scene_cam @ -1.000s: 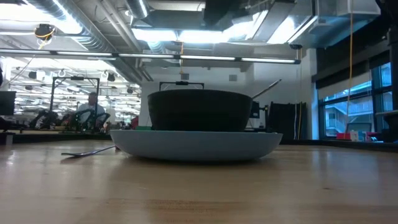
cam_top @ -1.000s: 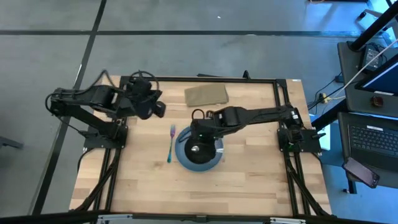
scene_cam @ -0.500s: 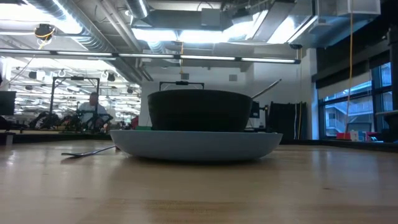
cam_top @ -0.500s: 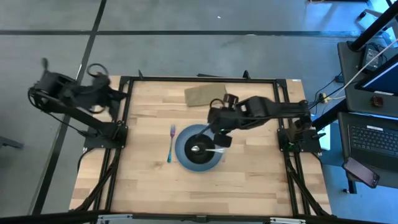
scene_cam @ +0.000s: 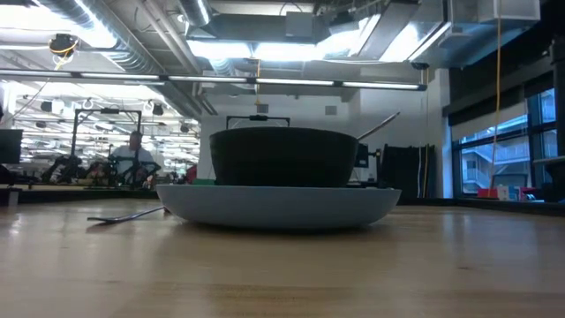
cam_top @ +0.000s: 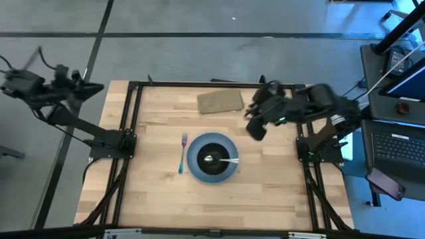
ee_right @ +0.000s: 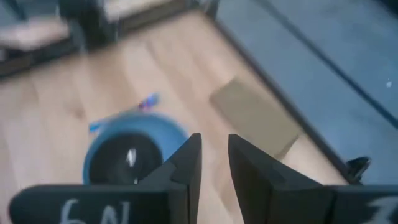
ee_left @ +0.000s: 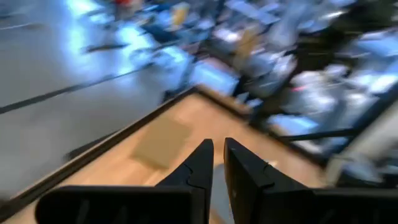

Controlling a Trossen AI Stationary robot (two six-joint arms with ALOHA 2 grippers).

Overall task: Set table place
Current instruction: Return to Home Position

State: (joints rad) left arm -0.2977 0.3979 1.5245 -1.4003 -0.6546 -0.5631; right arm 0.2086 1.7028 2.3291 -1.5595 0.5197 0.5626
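The pale blue plate [cam_top: 193,162] lies at the middle of the table [cam_top: 159,199]. The black bowl [cam_top: 207,149] stands on it. The silver spoon [cam_top: 224,160] lies in the bowl, its handle [scene_cam: 380,126] sticking out over the rim toward the table's right. The fork [cam_top: 182,154] lies flat on the table just left of the plate. My right gripper [cam_top: 255,128] hangs above the table, to the right of and beyond the plate, slightly open and empty [ee_right: 214,158]. My left gripper [cam_top: 93,87] is off the table's far left corner, shut and empty [ee_left: 218,152].
A tan folded cloth [cam_top: 220,101] lies near the far edge, also in the right wrist view [ee_right: 255,118] and the left wrist view [ee_left: 163,142]. The black frame [cam_top: 212,84] runs round the table. Bare wood lies near the front edge. A person [scene_cam: 132,152] shows far behind.
My right gripper has left the bowl, risen and gone toward the table's right and far edges. The spoon stays in the bowl. My left gripper has swung toward the left, from over the table's far left part to beyond its edge.
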